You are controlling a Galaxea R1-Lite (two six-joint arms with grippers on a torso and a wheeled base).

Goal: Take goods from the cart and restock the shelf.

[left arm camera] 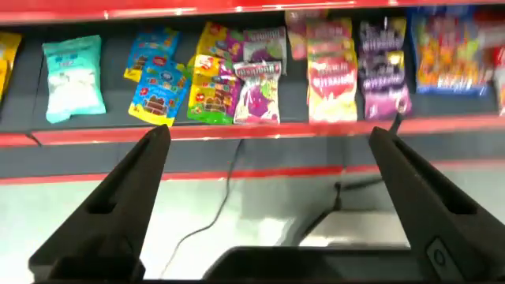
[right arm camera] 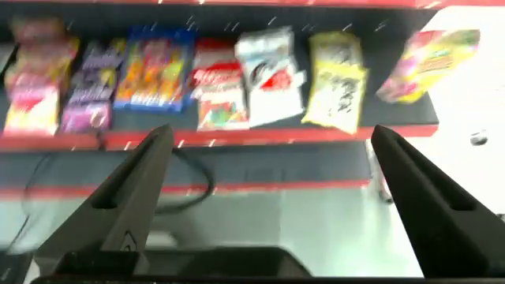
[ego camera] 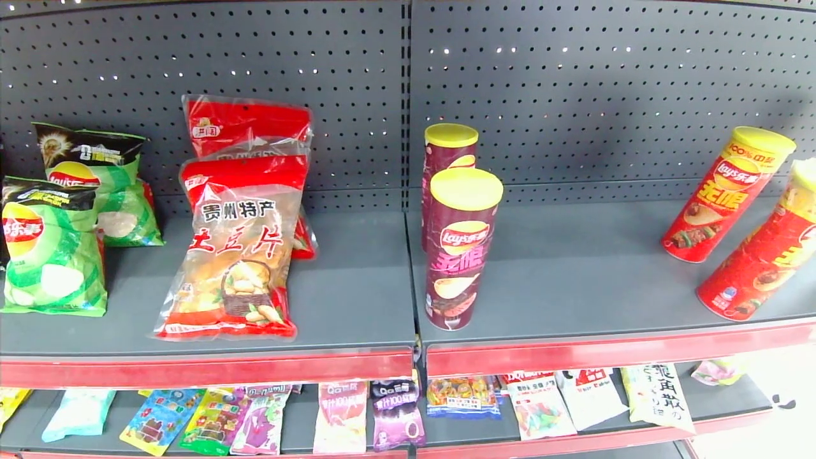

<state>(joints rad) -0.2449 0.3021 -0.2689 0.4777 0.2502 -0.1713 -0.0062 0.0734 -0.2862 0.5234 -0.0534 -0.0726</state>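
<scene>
shelf (ego camera: 357, 299): dark grey boards, red front strip
back panel (ego camera: 574, 95): dark grey, even grid of small holes
chip bags (ego camera: 51, 255): green and white, black tops
potato slice bags (ego camera: 239, 255): red bands, clear middle
dark tubes (ego camera: 460, 248): maroon, yellow lids
red tubes (ego camera: 727, 194): red, yellow lids
lower-shelf packets (ego camera: 344, 414): mixed pink, purple, blue, white, yellow
left end effector (left arm camera: 268, 134): black
right end effector (right arm camera: 272, 132): black

Ahead of me a dark grey pegboard panel (ego camera: 574, 95) backs the shelf (ego camera: 574, 274), with pinpricks of light showing through its holes. Lower down I see a pale, glossy floor (left arm camera: 268, 197), and what may be a dark cable (left arm camera: 227, 185) trailing across it.
</scene>
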